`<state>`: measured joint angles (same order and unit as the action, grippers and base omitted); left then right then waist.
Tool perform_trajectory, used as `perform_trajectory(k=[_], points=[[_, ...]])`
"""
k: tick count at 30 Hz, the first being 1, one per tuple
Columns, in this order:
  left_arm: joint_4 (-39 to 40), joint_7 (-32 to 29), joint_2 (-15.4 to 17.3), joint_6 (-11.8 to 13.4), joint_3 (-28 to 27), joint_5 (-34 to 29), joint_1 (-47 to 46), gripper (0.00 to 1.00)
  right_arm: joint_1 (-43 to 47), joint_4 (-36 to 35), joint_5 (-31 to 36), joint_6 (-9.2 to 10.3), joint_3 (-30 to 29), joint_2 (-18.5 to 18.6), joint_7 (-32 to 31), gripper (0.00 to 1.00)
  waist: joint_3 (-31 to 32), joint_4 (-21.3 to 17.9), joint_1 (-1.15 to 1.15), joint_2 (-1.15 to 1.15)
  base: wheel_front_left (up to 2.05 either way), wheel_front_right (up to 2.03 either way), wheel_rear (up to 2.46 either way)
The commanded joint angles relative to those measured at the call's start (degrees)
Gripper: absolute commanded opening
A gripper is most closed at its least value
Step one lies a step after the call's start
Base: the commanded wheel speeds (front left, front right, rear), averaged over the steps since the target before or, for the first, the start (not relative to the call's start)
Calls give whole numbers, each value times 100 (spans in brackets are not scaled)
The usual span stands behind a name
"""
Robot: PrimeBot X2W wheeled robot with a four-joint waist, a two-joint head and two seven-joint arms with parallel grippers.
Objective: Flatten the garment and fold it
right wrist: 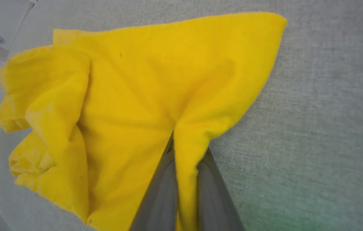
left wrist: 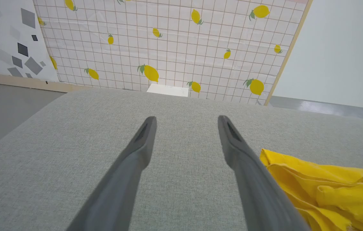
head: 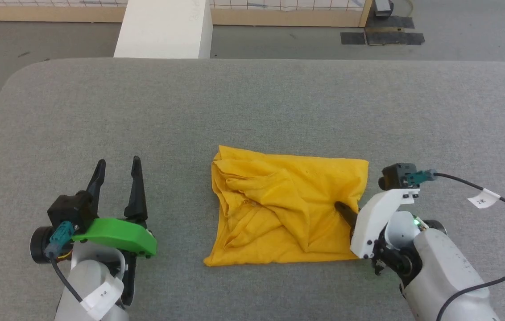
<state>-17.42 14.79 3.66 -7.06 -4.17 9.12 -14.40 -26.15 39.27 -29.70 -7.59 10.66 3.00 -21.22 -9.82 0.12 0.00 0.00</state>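
Down at your near left, your left gripper sits over bare grey surface with its fingers spread wide and nothing between them; in the left wrist view the same gripper points out across the cloth-covered top, with the shirt's edge just off to the side of one finger. Over at your near right, your right gripper reaches in low onto the shirt's right-hand edge, and in the right wrist view its fingers are closed tight with a raised ridge of yellow cloth pinched between them. The shirt lies in the middle of the surface, a little towards your right arm, bunched into a rough rectangle with plain yellow showing, deep creases running across it and layered folds stacked along its left edge; its far right corner lies flat and pointed. Past the shirt the surface runs bare to its far rounded edge. Beyond that stands a white block on the floor, and behind it a gridded wall panel printed with lemons.
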Motion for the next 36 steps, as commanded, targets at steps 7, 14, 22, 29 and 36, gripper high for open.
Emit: perform_trajectory(k=[7,14,22,29,36], points=[[111,21,25,-5,-135,9,104,100,-154,-815,1639,10,184,-13,56,0,-103,-216,0,0,0,0,0],[285,21,114,19,-255,-19,116,100,-475,-2205,2869,10,850,263,-493,0,-280,-896,0,0,0,0,0],[541,21,259,28,-227,-105,-98,100,-1080,-2818,3123,10,1180,1398,-802,0,-698,-1774,0,0,0,0,0],[821,-100,485,13,-55,-207,-395,100,-1377,-2478,3213,10,592,2011,-599,0,-1235,-2342,0,0,0,0,0],[1248,-451,733,-6,182,-291,-680,100,-1642,-1650,3561,10,-248,2262,-27,0,-1802,-2504,0,0,0,0,0]])
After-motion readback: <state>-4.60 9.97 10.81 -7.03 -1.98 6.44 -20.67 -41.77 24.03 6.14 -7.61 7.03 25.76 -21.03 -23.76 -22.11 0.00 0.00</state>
